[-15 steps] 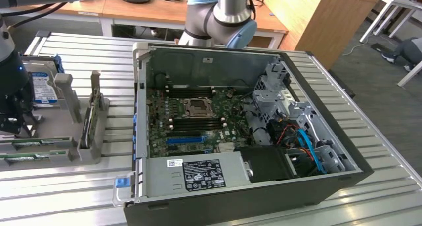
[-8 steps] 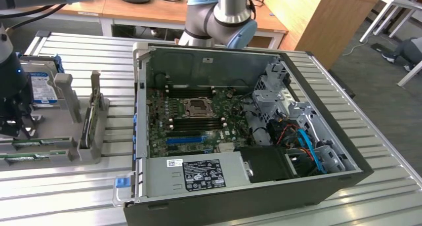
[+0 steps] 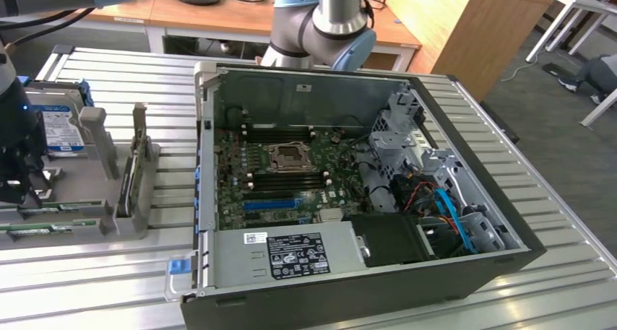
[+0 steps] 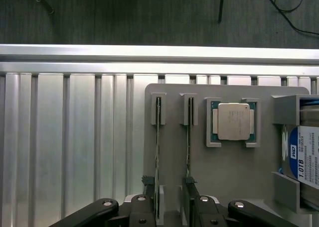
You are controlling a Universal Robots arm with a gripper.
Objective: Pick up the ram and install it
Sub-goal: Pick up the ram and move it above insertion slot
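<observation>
Fingers [image 4: 148, 189] partly open and gripping nothing, the gripper [image 4: 168, 189] hangs over a grey parts holder [image 4: 234, 177] on the slatted metal table [image 4: 65, 137]. The wrist view looks straight down on the holder. Two green sticks stand on edge in parallel slots, a square silver processor [image 4: 233, 121] sits beside them, and a hard drive [image 4: 305, 157] with a blue-and-white label lies past that. The ram [image 4: 158, 147] runs into the gap between the two fingers, close to one of them but not pinched. The second stick [image 4: 189, 142] lines up with the other finger, which covers its near end. The exterior view adds the wider setting: an open computer case [image 3: 482, 272] lies on the same table, beside the holder toward the exterior view's right. Its motherboard [image 3: 289, 185] is exposed, with the processor socket [image 3: 289, 157] near the middle, and the arm's base [image 3: 323, 27] rises behind the case.
</observation>
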